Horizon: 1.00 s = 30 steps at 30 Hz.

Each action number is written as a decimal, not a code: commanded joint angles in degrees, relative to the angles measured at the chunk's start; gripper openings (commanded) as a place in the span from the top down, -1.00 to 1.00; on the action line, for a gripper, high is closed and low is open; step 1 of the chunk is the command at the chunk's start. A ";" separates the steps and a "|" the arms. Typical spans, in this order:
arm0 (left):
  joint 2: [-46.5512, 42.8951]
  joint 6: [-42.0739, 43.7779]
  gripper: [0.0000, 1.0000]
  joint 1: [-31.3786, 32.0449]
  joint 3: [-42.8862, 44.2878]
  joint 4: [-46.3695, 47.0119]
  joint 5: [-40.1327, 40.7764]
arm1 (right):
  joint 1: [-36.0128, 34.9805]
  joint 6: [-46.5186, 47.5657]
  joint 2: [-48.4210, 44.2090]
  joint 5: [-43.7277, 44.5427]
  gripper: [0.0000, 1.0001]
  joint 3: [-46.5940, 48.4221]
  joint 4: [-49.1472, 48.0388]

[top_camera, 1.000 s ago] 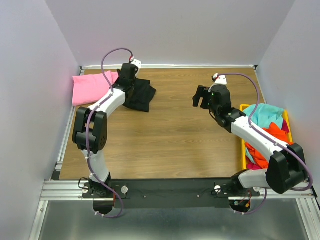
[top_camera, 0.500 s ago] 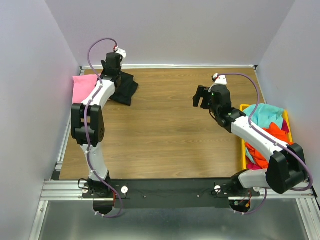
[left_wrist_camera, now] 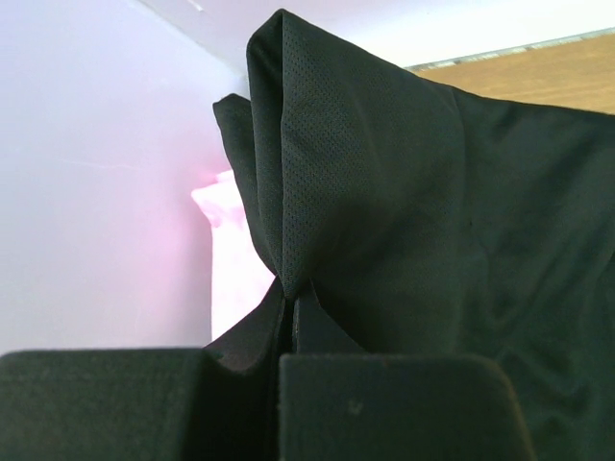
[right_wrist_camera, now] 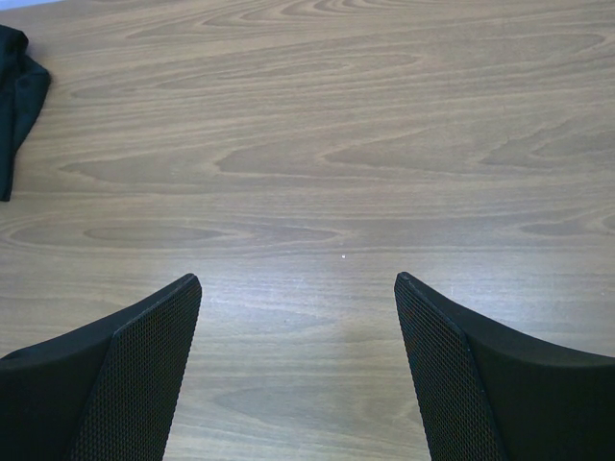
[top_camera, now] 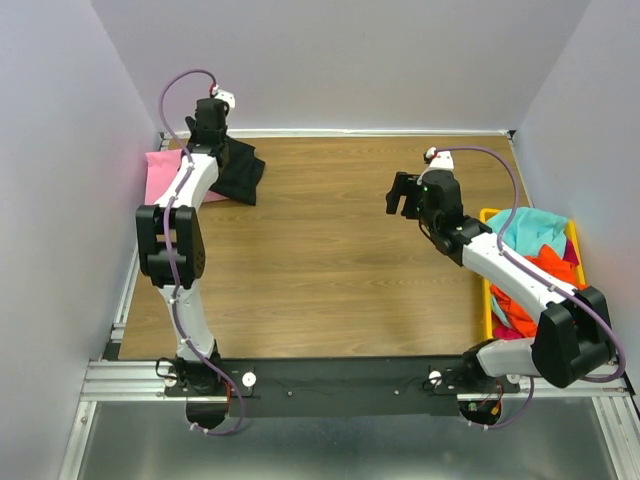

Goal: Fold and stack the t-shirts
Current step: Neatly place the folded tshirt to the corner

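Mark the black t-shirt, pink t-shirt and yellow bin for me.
black t-shirt (top_camera: 243, 175): top external view, its draped right half.
pink t-shirt (top_camera: 160, 178): top external view, exposed left part.
yellow bin (top_camera: 487, 318): top external view, left rim.

The table (top_camera: 340, 270) is brown with a wavy wood grain. At its far left corner there is a pink shirt (top_camera: 158, 172) and, next to it, a black shirt (top_camera: 240, 175). Seen close, the black cloth has a fine pattern of small mesh dots. At the table's right edge, a yellow bin (top_camera: 487, 320) has a teal shirt (top_camera: 535, 228) and an orange shirt (top_camera: 520, 300) in it. The arms (top_camera: 510, 268) are white and black, with purple cables (top_camera: 188, 73).
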<state>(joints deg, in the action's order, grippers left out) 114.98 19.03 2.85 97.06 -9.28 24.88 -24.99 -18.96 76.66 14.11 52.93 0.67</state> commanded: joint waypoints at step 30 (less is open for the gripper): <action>0.07 -8.56 1.00 -9.71 7.09 1.54 -1.15 | 0.56 0.50 -0.55 -1.63 -0.77 -1.25 -0.23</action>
<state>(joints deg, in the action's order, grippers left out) 115.00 13.21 -5.45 101.71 -9.56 24.62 -24.73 -18.96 76.66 14.00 52.45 0.62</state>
